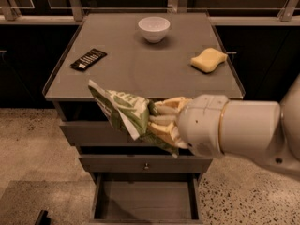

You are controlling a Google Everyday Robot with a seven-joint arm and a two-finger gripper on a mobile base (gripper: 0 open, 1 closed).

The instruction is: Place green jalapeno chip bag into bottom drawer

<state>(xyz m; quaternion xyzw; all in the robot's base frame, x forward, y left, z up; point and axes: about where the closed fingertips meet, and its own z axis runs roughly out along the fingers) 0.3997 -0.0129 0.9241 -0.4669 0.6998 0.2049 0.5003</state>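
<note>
The green jalapeno chip bag (122, 108), prob. light & crinkly-soft, is clamped at one end by the pincer (163, 120), above the bottom drawer (145, 201).

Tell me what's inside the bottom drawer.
Only bare floor shows in the bottom drawer; its back, under the middle drawer, is hidden. The gripper holds the green jalapeno chip bag above it.

The green jalapeno chip bag (123, 108), crinkled green foil with white patches, hangs in the air in the end effector (161, 121), whose pale fingers (165, 110) clamp its right end. It tilts up toward the left, in front of the upper drawers (93, 132). Lower and nearer, the bottom drawer (145, 201) stands pulled open, its flat floor bare.
</note>
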